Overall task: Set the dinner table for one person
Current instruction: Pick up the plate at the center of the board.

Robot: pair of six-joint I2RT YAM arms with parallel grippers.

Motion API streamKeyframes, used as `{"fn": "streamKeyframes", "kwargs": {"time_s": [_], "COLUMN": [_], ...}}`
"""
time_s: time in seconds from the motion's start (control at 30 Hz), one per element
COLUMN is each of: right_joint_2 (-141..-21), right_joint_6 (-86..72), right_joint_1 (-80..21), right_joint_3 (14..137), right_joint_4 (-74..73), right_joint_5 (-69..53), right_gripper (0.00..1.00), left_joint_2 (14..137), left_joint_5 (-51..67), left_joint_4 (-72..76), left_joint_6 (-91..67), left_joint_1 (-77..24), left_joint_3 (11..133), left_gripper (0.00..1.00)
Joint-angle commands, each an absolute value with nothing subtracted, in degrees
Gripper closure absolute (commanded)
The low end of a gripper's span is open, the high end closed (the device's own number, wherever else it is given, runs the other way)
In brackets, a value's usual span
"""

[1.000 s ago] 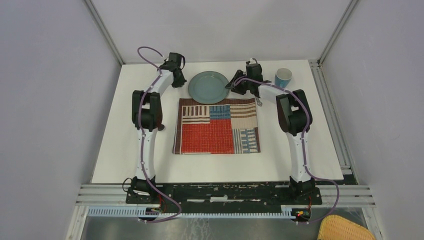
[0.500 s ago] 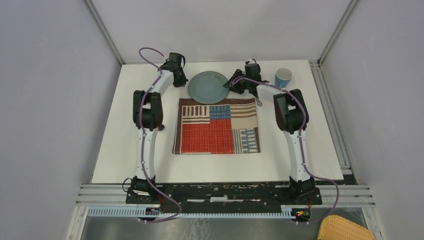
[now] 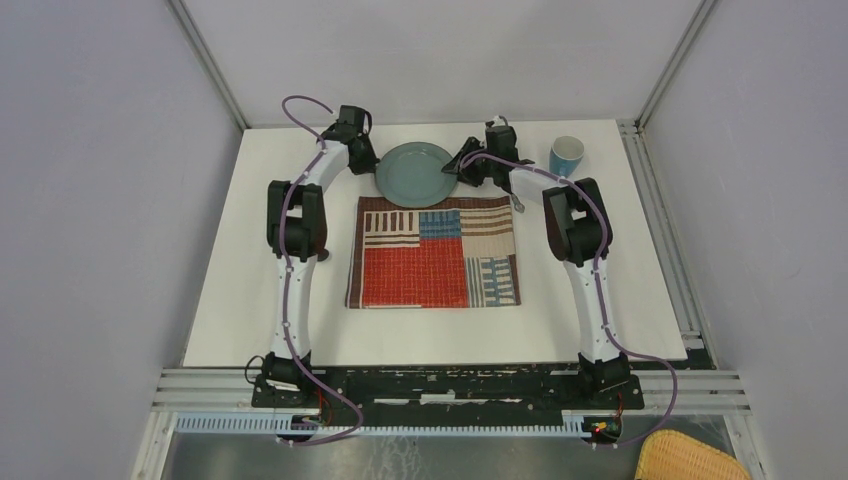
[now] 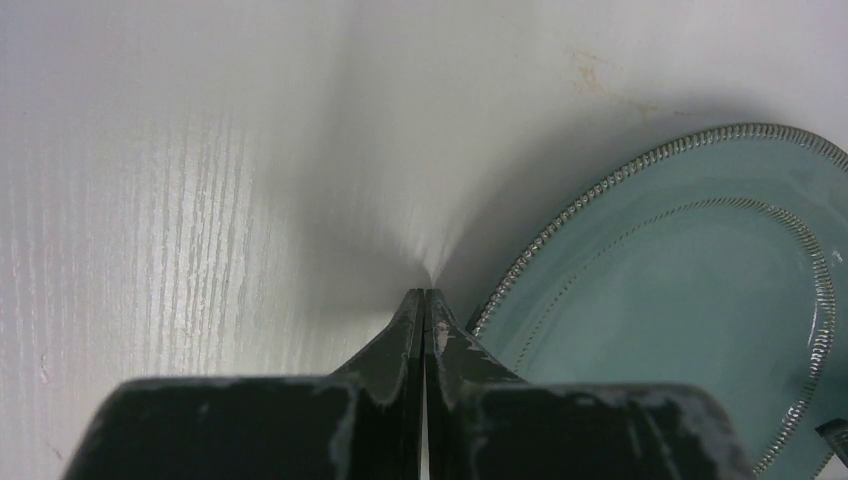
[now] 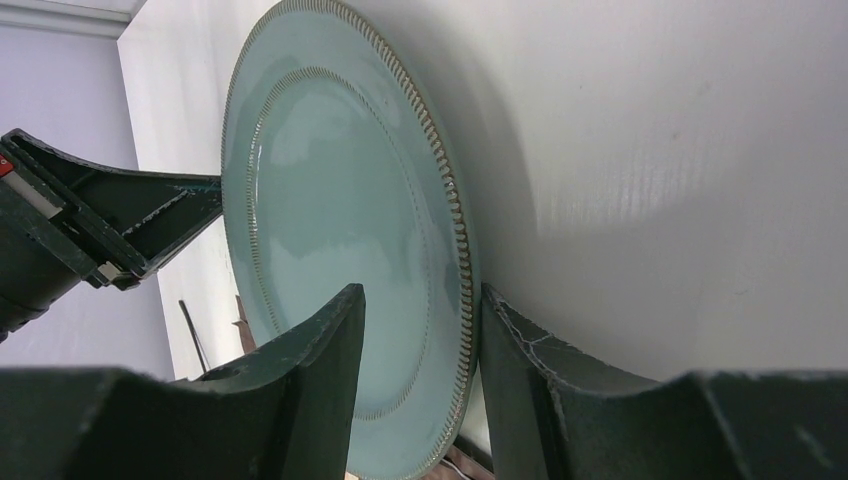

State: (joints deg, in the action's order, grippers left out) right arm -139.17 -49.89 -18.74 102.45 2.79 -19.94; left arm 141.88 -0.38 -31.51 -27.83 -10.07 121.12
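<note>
The white dinner table point(image 3: 250, 300) lies flat between grey walls. Its near edge runs along the rail that carries the arm bases, and its far edge meets the back wall. Its long axis appears to run left to right, though the steep view makes this hard to judge. A teal plate point(image 3: 415, 172) with a beaded rim sits on the table's far middle.

The left gripper point(image 4: 424, 300) has its fingers pressed together with nothing between them. Their tips are at the plate's left rim, low over the table. The right gripper point(image 5: 420, 295) reaches in from the plate's right with its jaws apart and the beaded rim between them. One finger lies over the plate's face and the other outside the rim, next to the table.

A striped patchwork placemat point(image 3: 435, 252) lies just on the near side of the plate. A blue cup point(image 3: 566, 155) stands upright to the plate's right, beyond the right gripper and well apart from the plate.
</note>
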Motion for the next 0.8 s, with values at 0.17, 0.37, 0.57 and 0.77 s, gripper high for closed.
{"fn": "streamKeyframes", "kwargs": {"time_s": [0.17, 0.37, 0.57, 0.77], "right_joint_2": [-141.86, -143.10, -144.22, -144.35], "right_joint_6": [-51.30, -53.25, -55.77, -56.44], "right_joint_1": [-20.50, -20.78, -21.03, -21.39], "right_joint_3": [106.88, 107.32, 107.51, 107.45], "right_joint_4": [3.74, 5.36, 8.07, 9.85], "right_joint_5": [-23.46, -25.83, -29.32, -31.38], "right_gripper": [0.50, 0.51, 0.52, 0.54], "left_joint_2": [142.73, 142.73, 143.03, 143.26], "left_joint_5": [3.25, 2.99, 3.11, 3.04], "left_joint_4": [-31.09, -31.20, -31.19, -31.29], "left_joint_6": [-28.87, -28.57, -28.61, -28.57], "left_joint_1": [-11.33, -11.33, -11.42, -11.47], "left_joint_3": [120.69, 120.41, 120.59, 120.59], "left_gripper": [0.96, 0.96, 0.96, 0.96]}}
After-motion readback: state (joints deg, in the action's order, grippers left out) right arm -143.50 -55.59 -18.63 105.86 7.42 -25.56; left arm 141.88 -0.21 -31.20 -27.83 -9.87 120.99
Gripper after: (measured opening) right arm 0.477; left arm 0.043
